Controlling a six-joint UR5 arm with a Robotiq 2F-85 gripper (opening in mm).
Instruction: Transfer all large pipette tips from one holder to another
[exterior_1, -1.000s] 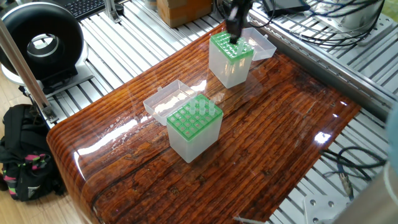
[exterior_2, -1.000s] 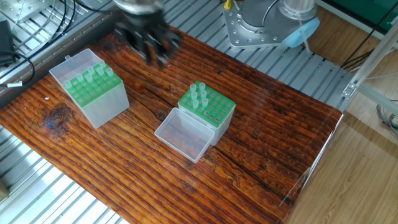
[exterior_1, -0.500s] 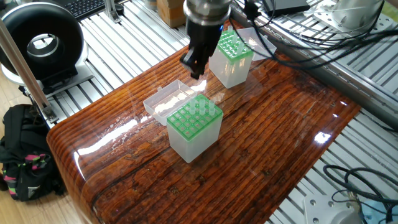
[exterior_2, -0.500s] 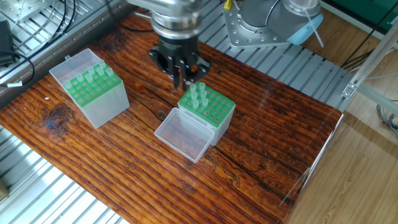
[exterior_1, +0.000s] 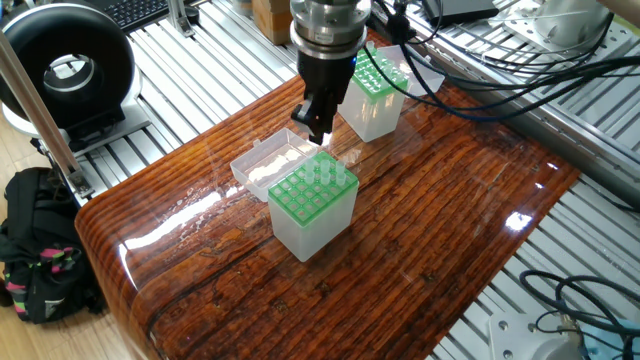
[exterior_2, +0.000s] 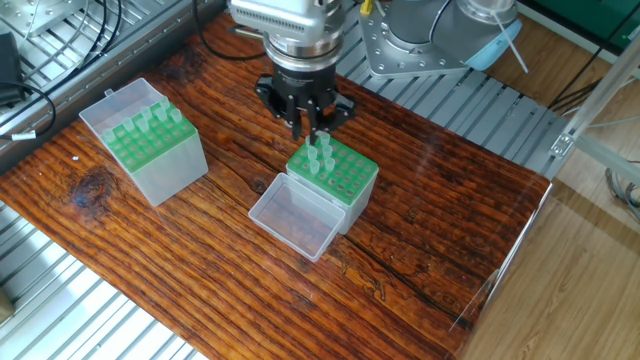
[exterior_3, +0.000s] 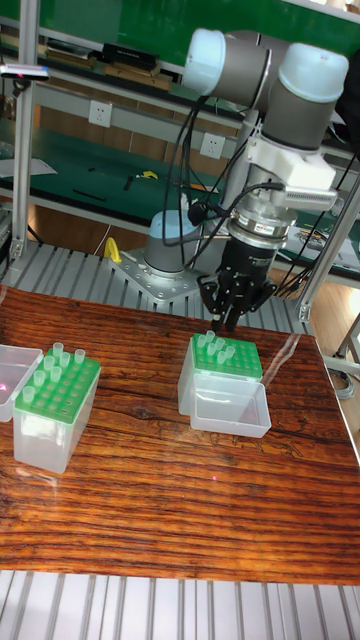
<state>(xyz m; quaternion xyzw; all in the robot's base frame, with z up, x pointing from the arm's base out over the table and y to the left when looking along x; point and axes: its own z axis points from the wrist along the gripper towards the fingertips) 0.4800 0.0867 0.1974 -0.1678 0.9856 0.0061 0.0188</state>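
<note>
Spanning wooden table (exterior_2: 420, 200): robot arm (exterior_3: 290, 110) reaches down from 12 o'clock. Two green-topped boxes well apart: one (exterior_2: 150, 150) at 9 o'clock, other (exterior_2: 335, 180) at centre, open lid (exterior_2: 295, 218) at its 7 o'clock. Gripper (exterior_2: 308, 125) just above centre box's far corner; fingers close together, grip cannot tell. Pipette tips (exterior_2: 318, 158) upright in that corner; more (exterior_2: 150, 122) in 9 o'clock box.

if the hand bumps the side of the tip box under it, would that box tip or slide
Probably slide or tip fairly easily: the box looks like thin translucent plastic holding only a few tips, so likely light. It stands taller than wide in the tall fixed view, which favours tipping. Its open lid hangs from the top rim above the glossy table and would hardly brace one side.
</note>
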